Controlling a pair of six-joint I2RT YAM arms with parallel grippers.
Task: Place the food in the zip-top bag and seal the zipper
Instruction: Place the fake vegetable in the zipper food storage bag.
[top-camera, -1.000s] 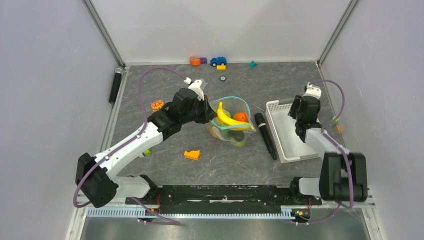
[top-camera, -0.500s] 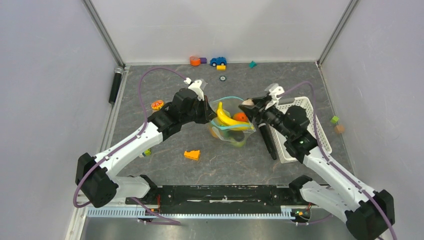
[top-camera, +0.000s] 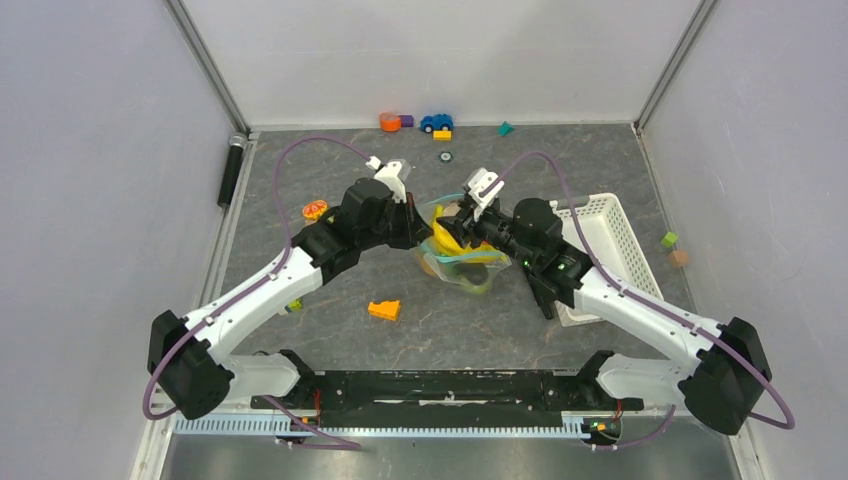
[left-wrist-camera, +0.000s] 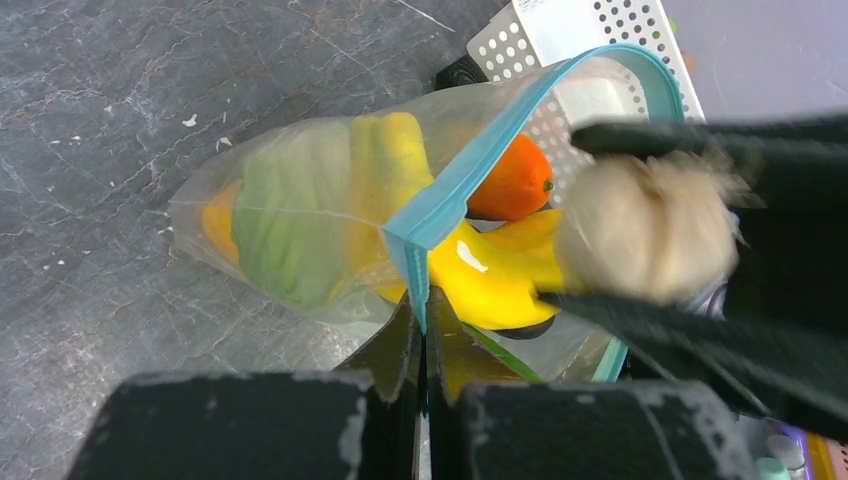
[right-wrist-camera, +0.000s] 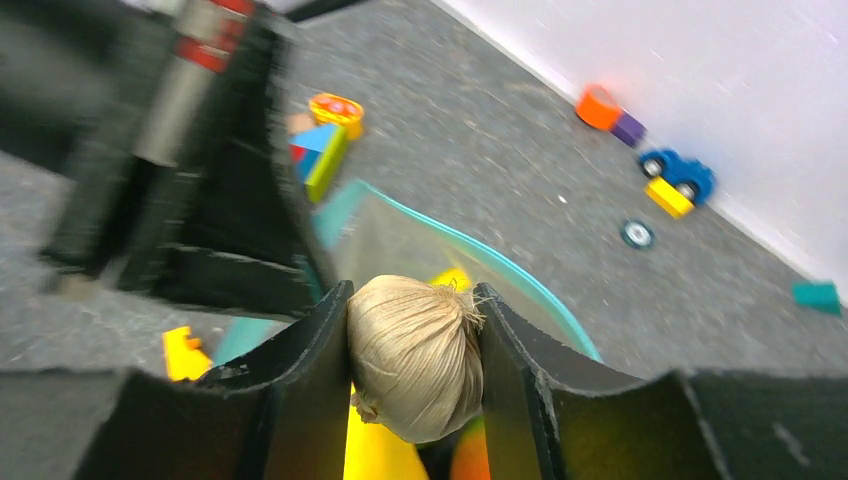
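The clear zip-top bag (top-camera: 462, 262) lies mid-table with its mouth held open. My left gripper (left-wrist-camera: 422, 312) is shut on the teal zipper (left-wrist-camera: 470, 165) at the bag's left rim. Inside lies food: a yellow banana (left-wrist-camera: 495, 285), an orange fruit (left-wrist-camera: 512, 185) and a green piece (left-wrist-camera: 285, 220). A pale garlic bulb (right-wrist-camera: 415, 360) is clamped between the fingers of my right gripper (right-wrist-camera: 415, 300), which hovers just over the open mouth. In the left wrist view, the bulb (left-wrist-camera: 645, 225) hangs right above the banana.
A white slotted basket (top-camera: 612, 238) sits to the right, with a black microphone (top-camera: 541, 292) beside it. An orange wedge (top-camera: 383, 309) lies in front of the bag. A toy car (top-camera: 436, 122) and blocks (top-camera: 390, 121) line the back wall. An orange slice toy (top-camera: 315, 210) lies at left.
My right arm has swung left from over the basket to above the bag's mouth, carrying the garlic. The left arm keeps its grip and has hardly moved.
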